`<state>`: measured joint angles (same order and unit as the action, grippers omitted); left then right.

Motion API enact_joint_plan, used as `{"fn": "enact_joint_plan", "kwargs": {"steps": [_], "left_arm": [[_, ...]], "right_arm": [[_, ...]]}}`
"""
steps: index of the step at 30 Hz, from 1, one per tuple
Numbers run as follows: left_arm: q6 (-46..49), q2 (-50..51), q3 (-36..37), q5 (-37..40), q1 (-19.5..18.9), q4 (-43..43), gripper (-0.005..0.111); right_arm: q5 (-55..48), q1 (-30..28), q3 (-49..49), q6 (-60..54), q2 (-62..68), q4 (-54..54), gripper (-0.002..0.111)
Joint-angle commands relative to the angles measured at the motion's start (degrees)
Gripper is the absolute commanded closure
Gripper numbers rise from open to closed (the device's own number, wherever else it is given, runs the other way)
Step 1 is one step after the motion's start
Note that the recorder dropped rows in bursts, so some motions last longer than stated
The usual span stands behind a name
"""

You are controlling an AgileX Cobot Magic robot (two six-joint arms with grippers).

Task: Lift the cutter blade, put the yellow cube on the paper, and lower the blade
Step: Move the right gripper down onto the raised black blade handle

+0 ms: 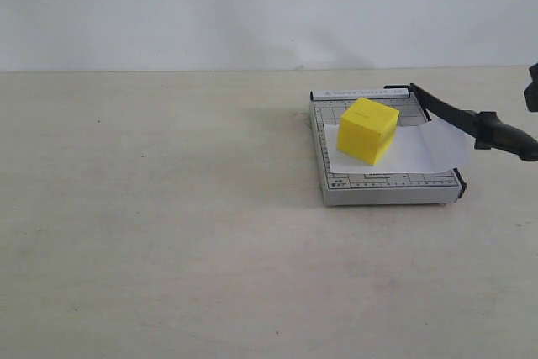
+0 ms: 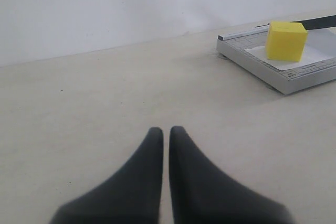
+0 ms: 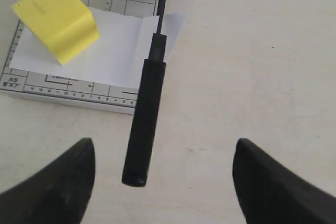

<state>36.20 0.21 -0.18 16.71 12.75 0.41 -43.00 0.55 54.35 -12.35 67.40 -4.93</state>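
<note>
The right hand (image 3: 164, 148) is spread wide and empty, its fingers either side of the blade (image 3: 144, 129) handle without touching it. The blade tilts up from the trimmer (image 1: 387, 192). The cube (image 1: 368, 130) sits on the paper (image 1: 424, 150) there. The left hand (image 2: 166, 129) is closed and empty above the surface (image 2: 105, 103).

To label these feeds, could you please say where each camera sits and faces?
Exterior: off-arm, facing the paper trimmer; robot part at right edge.
Left wrist: low, looking along the table; shut left gripper ahead.
Right wrist: above, looking down at the cutter blade; open right gripper.
Shared: yellow cube on the paper in all.
</note>
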Motion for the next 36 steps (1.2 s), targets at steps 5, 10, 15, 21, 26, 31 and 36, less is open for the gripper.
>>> {"fn": "enact_joint_plan", "kwargs": {"steps": [5,10,15,21,26,31,36], "left_arm": [[0.27,-0.21,0.18,-0.45,-0.17,0.26,0.102],[0.27,-0.21,0.18,-0.45,-0.17,0.26,0.102],[0.27,-0.21,0.18,-0.45,-0.17,0.26,0.102],[0.27,-0.21,0.18,-0.45,-0.17,0.26,0.102],[0.27,-0.21,0.18,-0.45,-0.17,0.26,0.102],[0.27,-0.21,0.18,-0.45,-0.17,0.26,0.102],[0.27,-0.21,0.18,-0.45,-0.17,0.26,0.102]], "right_arm": [[-0.98,-0.03,1.09,-4.09,1.34,-8.01,0.038],[-0.88,-0.03,1.09,-4.79,3.97,-7.67,0.038],[0.64,-0.03,1.09,-5.35,7.6,-7.51,0.038],[1.69,-0.03,1.09,-5.58,10.98,-6.55,0.038],[1.79,-0.03,1.09,-6.2,13.23,-6.34,0.038],[2.31,-0.03,1.09,-6.62,14.37,-5.34,0.041],[2.3,-0.03,1.09,-6.62,15.26,-5.22,0.044]]}}
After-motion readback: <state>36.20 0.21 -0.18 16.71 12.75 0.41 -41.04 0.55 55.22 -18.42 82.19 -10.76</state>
